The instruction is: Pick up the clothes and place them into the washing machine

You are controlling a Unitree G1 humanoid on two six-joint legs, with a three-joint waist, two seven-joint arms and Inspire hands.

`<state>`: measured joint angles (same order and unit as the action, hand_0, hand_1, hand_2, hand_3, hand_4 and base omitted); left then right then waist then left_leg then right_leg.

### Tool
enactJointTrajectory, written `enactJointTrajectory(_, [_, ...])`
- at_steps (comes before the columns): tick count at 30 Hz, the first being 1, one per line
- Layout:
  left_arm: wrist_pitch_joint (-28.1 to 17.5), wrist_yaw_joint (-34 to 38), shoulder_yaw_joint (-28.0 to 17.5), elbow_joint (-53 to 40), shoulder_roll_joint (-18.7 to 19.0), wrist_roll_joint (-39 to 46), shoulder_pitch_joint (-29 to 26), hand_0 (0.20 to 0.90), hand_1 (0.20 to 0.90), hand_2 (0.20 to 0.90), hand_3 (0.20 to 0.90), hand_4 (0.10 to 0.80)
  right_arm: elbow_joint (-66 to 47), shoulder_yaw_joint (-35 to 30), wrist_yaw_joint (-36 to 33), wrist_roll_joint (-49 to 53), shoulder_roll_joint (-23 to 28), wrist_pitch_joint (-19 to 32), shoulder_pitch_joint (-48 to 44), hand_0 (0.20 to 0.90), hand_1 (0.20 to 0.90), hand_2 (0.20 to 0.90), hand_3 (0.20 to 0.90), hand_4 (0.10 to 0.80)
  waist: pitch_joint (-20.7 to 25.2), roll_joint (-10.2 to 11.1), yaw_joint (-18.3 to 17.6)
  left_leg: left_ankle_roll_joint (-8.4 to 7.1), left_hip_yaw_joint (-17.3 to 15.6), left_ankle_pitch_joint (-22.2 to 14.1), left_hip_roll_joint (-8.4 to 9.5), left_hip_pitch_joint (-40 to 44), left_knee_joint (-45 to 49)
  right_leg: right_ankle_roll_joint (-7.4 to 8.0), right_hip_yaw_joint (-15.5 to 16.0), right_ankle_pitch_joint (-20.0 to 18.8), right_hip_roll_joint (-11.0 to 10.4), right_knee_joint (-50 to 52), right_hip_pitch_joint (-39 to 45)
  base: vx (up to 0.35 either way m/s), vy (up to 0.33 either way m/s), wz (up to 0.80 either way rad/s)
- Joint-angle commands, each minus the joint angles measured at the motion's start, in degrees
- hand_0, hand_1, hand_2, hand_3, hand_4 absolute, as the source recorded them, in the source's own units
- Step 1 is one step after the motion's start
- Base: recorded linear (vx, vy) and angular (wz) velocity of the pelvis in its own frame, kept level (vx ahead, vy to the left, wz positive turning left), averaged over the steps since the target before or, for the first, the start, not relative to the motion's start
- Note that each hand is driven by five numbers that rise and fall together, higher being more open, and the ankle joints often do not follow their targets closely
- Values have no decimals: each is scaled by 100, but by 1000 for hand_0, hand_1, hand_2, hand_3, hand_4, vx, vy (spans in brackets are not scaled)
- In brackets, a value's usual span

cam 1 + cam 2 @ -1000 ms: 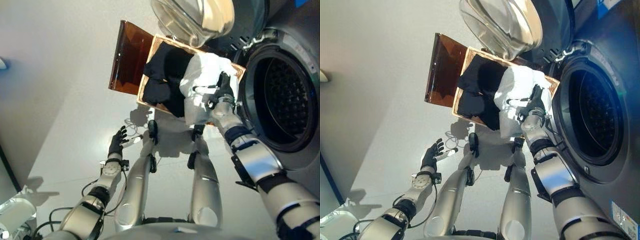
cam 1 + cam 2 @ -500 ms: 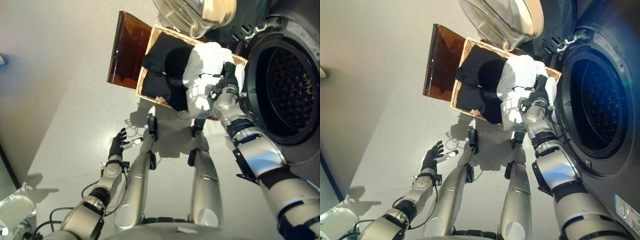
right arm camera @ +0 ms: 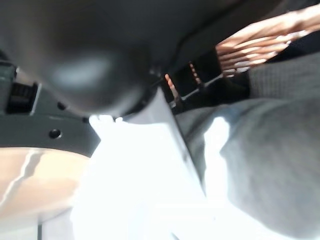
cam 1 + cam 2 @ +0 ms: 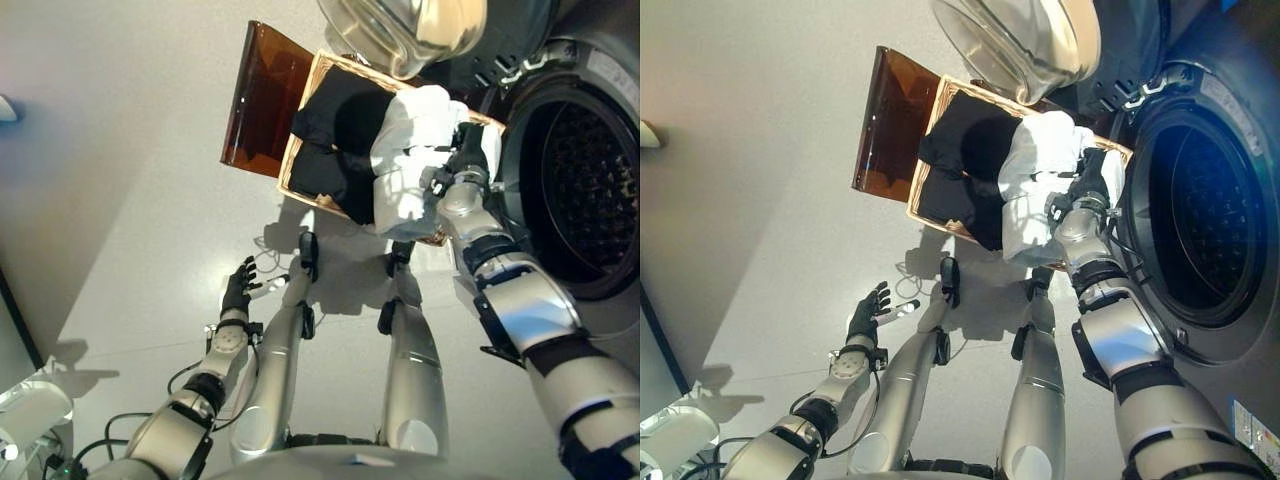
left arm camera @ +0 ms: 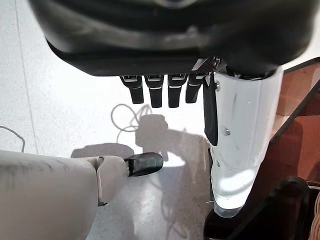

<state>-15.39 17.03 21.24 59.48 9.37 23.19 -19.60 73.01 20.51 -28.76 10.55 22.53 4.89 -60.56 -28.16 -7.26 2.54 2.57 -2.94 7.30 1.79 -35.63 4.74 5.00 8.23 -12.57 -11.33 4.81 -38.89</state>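
We see the right robot hand (image 4: 463, 165) raised at the near right corner of the wicker basket (image 4: 312, 88), its fingers curled into the white garment (image 4: 408, 150) and gripping it. The white cloth is bunched up around the hand and hangs in a fold over the basket's near rim, but it still lies in the basket. In the right wrist view the pale cloth fills most of the picture right against the hand, with a strip of the basket's weave showing past it.

Just beside that hand, on its right, stands the washing machine (image 4: 1230, 300) with its round drum opening (image 4: 1205, 215) dark and open; the glass door (image 4: 1025, 40) is swung out above the basket.

The rest of the clothes lie in the basket: dark garments (image 4: 335, 135) fill its left half, touching the white one. A brown translucent lid (image 4: 265, 100) leans against the basket's left side on the floor (image 4: 130, 200).

The left robot hand (image 4: 238, 288) is low and well apart from the basket, over the floor, fingers relaxed and spread, holding nothing.
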Motion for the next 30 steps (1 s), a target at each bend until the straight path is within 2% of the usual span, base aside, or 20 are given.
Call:
enactJointTrajectory(1, [-92,196,-20,364,67,-72,70,900,900,900,900,800,-187,91,-77,-206,-72,267,-272,200,200,200,200,300,14,-87,131,-251,-26,-332,222,87,135,245,-347,378,-181,436,177,0,0,0])
enactJointTrajectory(9, [-83,239,-173,568,-3,-208,143,900,900,900,900,800,-842,-228,-172,11,-175,526,495,200,200,200,200,300,142,35,-30,-260,-117,-400,171,373,109,265,-319,337,-166,346,465,19,2,-4])
enactJointTrajectory(15, [-83,262,-370,689,-48,-342,296,900,900,900,900,800,-1511,-602,-183,304,-453,835,1651,200,200,200,200,300,344,186,-240,-275,-226,-510,131,748,68,301,-325,294,-152,198,833,57,2,-7])
enactJointTrajectory(18, [-86,257,-439,781,-51,-334,320,900,900,900,900,800,-1642,-713,-148,481,-543,957,1886,200,200,200,200,300,402,220,-280,-280,-272,-550,119,827,83,309,-343,290,-146,171,912,65,-6,-20])
enactJointTrajectory(23, [-152,241,-441,704,-52,-345,470,900,900,900,900,800,-1966,-1023,-51,1097,-637,1295,2277,200,200,200,200,300,504,272,-344,-280,-348,-650,94,960,162,304,-399,317,-110,133,1058,37,-8,-9])
enactJointTrajectory(28, [-176,223,-403,673,-86,-323,584,900,900,900,900,800,-2271,-1321,43,1877,-780,1643,2516,200,200,200,200,300,569,220,-397,-286,-411,-713,87,1094,160,298,-461,356,-90,127,1137,41,7,-13])
enactJointTrajectory(30, [-205,181,-352,632,-133,-268,651,900,900,900,900,800,-2315,-1559,205,2519,-883,1867,2590,200,200,200,200,300,589,164,-406,-289,-441,-739,78,1153,155,295,-476,388,-84,120,1186,32,1,-8])
